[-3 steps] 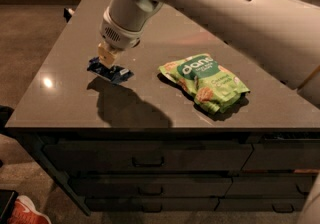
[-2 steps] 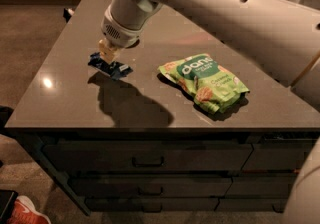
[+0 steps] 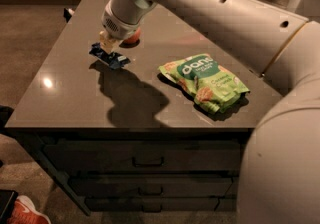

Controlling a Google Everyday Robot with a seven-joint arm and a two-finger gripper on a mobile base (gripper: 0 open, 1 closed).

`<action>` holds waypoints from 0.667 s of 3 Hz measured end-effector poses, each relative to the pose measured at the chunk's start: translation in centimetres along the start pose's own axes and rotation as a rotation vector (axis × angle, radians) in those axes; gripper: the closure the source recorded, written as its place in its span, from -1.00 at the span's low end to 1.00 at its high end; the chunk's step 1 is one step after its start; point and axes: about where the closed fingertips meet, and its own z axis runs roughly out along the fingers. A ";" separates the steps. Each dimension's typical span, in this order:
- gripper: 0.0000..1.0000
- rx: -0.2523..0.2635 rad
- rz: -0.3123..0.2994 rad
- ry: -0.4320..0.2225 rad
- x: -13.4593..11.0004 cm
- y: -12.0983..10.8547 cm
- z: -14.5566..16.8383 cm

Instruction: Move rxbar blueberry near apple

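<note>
The rxbar blueberry (image 3: 110, 58), a small flat dark blue bar, hangs tilted in my gripper (image 3: 106, 48) just above the dark tabletop and casts a shadow below it. The gripper is shut on the bar's upper edge. The apple (image 3: 133, 37), red-orange, shows only partly behind the wrist, just right of and beyond the gripper. The bar is a short way in front and to the left of the apple.
A green snack bag (image 3: 205, 80) lies at the right middle of the table (image 3: 60, 98). My large pale arm (image 3: 225, 23) crosses the upper right of the view. The table stands on drawers (image 3: 145, 160). A red shoe (image 3: 27, 212) is on the floor at lower left.
The gripper has moved with the bar toward the back of the table, and part of the apple now shows behind the wrist.
</note>
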 end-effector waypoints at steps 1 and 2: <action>1.00 0.015 0.010 0.005 -0.8 -1.7 0.9; 0.62 0.037 0.035 0.014 -1.2 -3.8 1.4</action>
